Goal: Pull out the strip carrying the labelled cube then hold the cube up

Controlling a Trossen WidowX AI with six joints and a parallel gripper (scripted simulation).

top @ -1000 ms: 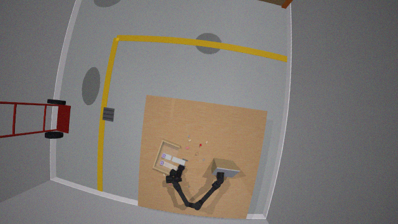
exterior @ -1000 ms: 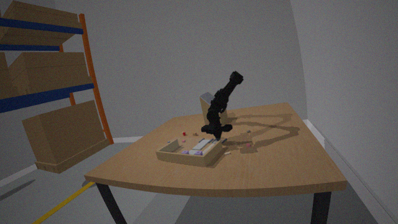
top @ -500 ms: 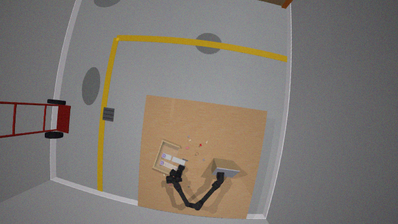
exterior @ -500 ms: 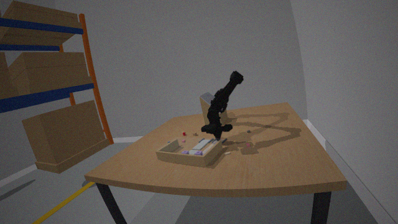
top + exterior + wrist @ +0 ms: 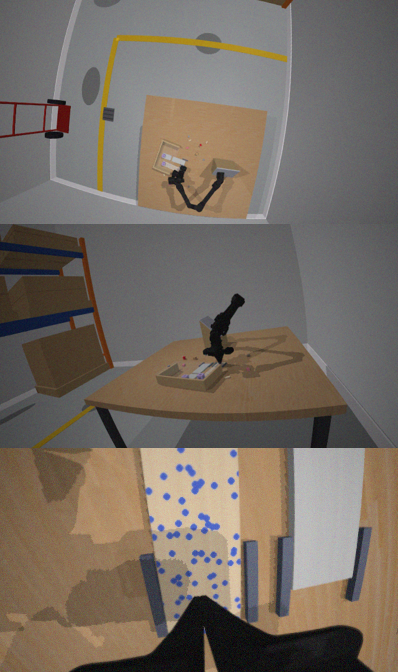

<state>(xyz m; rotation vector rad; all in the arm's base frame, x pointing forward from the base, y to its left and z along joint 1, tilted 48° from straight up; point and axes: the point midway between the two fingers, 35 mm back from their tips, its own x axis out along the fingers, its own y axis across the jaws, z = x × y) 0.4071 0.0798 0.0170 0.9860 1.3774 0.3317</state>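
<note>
With the pincer pressed together (nothing between its tips), the speckled strip should be pressed lightly and drawn straight from the tray.

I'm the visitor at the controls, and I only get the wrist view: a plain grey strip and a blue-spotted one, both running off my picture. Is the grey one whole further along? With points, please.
Observer: No. From the top, the grey strip [image 5: 178, 160] [image 5: 201, 368] [image 5: 327, 513] shows a gap across it, splitting it in two.
Operator: Oh! And what's at the far end of the spotted one?
Observer: The spotted strip [image 5: 170, 165] [image 5: 211, 371] [image 5: 192, 500] has a purple cube [image 5: 163, 163] [image 5: 201, 376] there.
Operator: Anything around that end?
Observer: Yes, the wooden wall [image 5: 157, 156] [image 5: 181, 382] of a tray stands just beyond it.
</note>
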